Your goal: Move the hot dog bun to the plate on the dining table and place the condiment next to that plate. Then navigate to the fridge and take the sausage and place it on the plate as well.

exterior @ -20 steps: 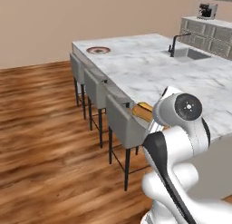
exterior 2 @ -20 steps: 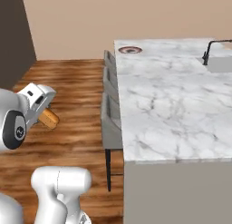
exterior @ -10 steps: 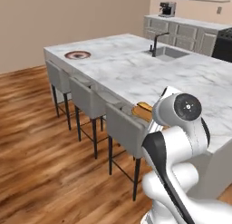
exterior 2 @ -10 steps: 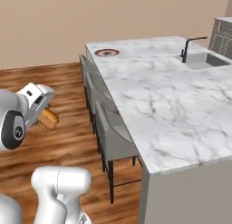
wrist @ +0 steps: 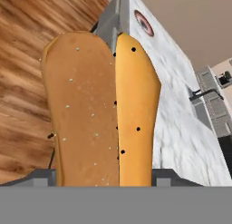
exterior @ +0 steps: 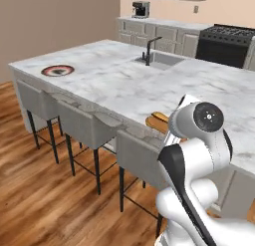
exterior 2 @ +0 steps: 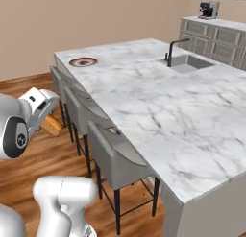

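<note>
Compared with a second ago, whole scene swung round in both base views: base driving and turning along the dining table point(exterior: 114, 85), not things shifting. Now more of the marble counter, its sink point(exterior: 158, 60) and black faucet point(exterior: 148, 50) in sight, plus the wall counter with coffee machine point(exterior: 141, 9) and a black stove point(exterior: 224, 41).

Hot dog bun point(wrist: 97, 109) carried along, clamped in the gripper point(exterior 2: 42, 117), held out over the wooden floor beside the stools in the right base view; same pose relative to the arm as before. Means transport under way, bun not yet delivered.

Plate point(exterior: 58, 70) lying near the far left corner of the counter, well apart from the bun. Row of grey stools point(exterior: 84, 128) tucked along the near edge, between base and counter; likely limits how close to pull up. Counter surface between bun and plate bare.
</note>
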{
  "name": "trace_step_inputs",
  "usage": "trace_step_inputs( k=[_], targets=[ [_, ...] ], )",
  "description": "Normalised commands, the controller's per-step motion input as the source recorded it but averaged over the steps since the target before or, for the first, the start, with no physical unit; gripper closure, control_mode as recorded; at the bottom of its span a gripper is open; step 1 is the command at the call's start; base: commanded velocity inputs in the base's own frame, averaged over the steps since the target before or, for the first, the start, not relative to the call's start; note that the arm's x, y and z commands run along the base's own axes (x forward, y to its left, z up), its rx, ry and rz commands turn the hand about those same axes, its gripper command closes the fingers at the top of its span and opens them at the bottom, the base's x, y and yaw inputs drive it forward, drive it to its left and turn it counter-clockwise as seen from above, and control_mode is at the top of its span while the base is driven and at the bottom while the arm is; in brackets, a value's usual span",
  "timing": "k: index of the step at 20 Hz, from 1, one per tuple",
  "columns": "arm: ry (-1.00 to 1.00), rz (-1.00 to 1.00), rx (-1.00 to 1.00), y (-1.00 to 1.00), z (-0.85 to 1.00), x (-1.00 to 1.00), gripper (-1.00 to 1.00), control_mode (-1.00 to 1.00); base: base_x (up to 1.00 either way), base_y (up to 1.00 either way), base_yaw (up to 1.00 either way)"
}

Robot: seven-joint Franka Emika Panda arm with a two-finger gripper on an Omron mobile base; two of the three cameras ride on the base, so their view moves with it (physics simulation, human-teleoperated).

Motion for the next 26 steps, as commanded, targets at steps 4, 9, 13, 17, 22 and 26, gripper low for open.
trace_step_inputs(
  k=[4,9,13,17,22,26],
  targets=[
    [0.0,0.0,0.0,0.0,0.0,0.0,1.0,1.0,0.48,1.0,-0.37],
    [0.0,0.0,0.0,0.0,0.0,0.0,1.0,1.0,0.5,1.0,-0.37],
    [0.0,0.0,0.0,0.0,0.0,0.0,1.0,1.0,0.52,1.0,-0.37],
    [0.0,0.0,0.0,0.0,0.0,0.0,1.0,1.0,0.51,1.0,-0.35],
    [0.0,0.0,0.0,0.0,0.0,0.0,1.0,1.0,0.41,0.93,-0.28],
    [0.0,0.0,0.0,0.0,0.0,0.0,1.0,1.0,0.37,0.82,-0.16]
  ],
)
